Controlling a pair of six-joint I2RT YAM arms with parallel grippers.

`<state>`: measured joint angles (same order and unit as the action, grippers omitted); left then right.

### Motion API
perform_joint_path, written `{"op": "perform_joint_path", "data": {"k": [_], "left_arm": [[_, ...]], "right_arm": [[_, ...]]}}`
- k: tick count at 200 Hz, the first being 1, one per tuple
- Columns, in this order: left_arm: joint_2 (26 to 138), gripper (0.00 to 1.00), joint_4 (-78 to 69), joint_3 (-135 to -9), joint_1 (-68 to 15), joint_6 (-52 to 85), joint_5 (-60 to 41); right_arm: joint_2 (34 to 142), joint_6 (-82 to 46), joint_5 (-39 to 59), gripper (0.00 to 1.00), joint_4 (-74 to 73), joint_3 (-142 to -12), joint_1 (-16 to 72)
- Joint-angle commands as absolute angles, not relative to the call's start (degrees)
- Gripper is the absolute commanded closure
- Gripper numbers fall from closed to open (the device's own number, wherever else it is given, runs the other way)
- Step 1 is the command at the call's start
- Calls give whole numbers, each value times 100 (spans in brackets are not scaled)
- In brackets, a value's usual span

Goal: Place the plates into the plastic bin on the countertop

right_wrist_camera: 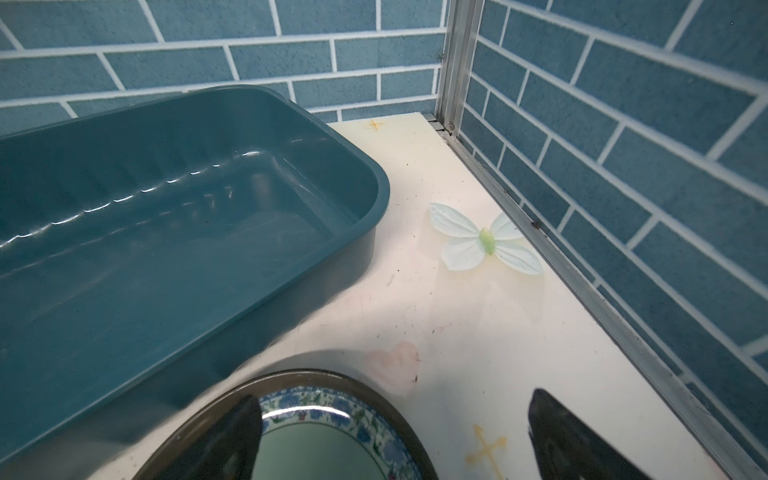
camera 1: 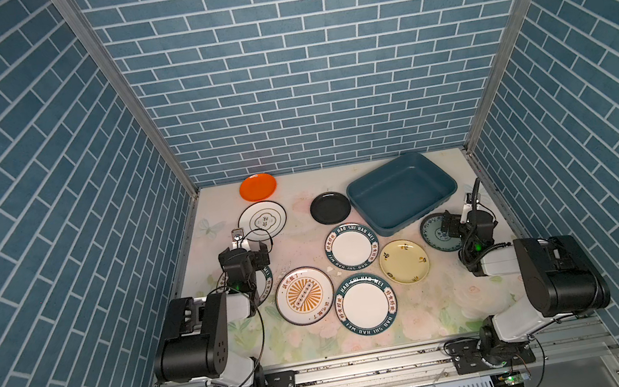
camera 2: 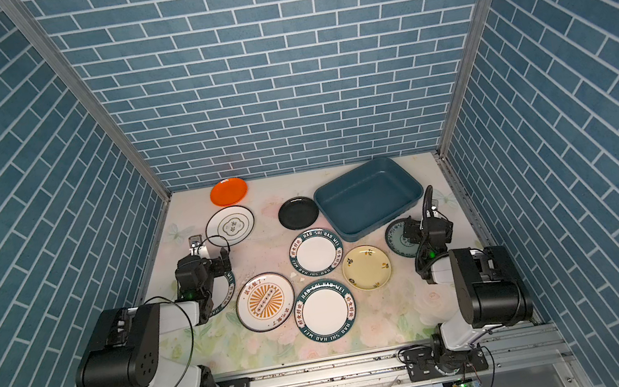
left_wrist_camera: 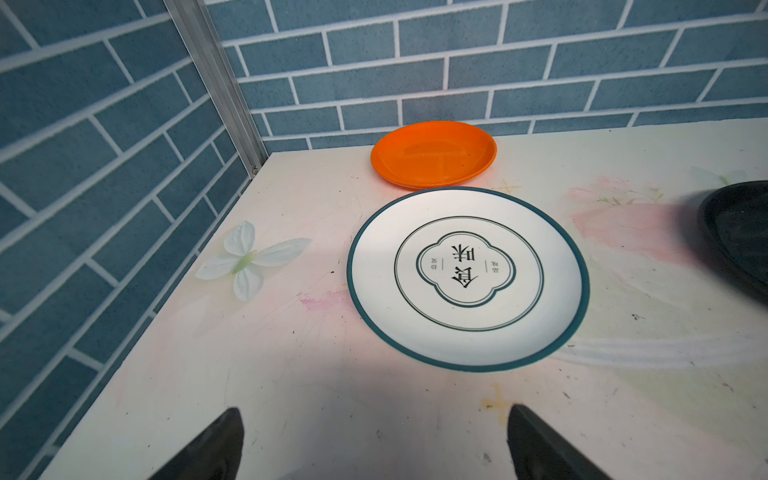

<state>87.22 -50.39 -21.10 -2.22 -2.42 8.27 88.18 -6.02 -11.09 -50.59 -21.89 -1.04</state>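
The right gripper (right_wrist_camera: 393, 395), fingers wide, is hanging over the edge of the teal plate (right_wrist_camera: 324, 451); this plate is lying just beside the bin (right_wrist_camera: 374, 187), so this arm is nearer. The left gripper (left_wrist_camera: 374, 407), also wide, is facing the quatrefoil plate (left_wrist_camera: 467, 278), well apart from the bin.

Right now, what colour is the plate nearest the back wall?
Orange plate, clearest in left wrist view.

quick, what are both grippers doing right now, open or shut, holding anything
left gripper: open, holding nothing
right gripper: open, empty, above the round patterned teal plate
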Motion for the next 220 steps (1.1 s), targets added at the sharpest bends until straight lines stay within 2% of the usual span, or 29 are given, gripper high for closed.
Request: {"op": "perform_joint_path", "data": {"k": [1, 30, 73, 113, 152, 175, 193, 220], "left_arm": [[8745, 0, -4988, -2197, -233, -308, 807], [8676, 0, -4875, -2232, -229, -291, 839], [7764, 0, -2433, -3334, -229, -365, 494], [7160, 0, -1157, -4706, -380, 444, 119], [7313, 0, 212, -6526, -715, 1313, -400], [7465, 0, 589, -7173, -953, 2735, -564], [7573, 0, 507, -7302, -1213, 3722, -780], [7722, 0, 181, -7226, -1661, 4771, -820]], "right_arm": [[8831, -448, -1075, 1, -5204, -2136, -114], [8764, -448, -1065, 1, -5055, -2189, -110], [7722, -298, -554, 1, -2854, -3013, -106], [7110, -1856, -23, 1, -870, -4516, -84], [7762, -3773, 882, 1, 781, -6401, 399], [8257, -4819, 1252, 1, 837, -7156, 1062], [8596, -5850, 1665, 1, 223, -7366, 1345], [8760, -5989, 1625, 1, -2, -7723, 1674]]}}
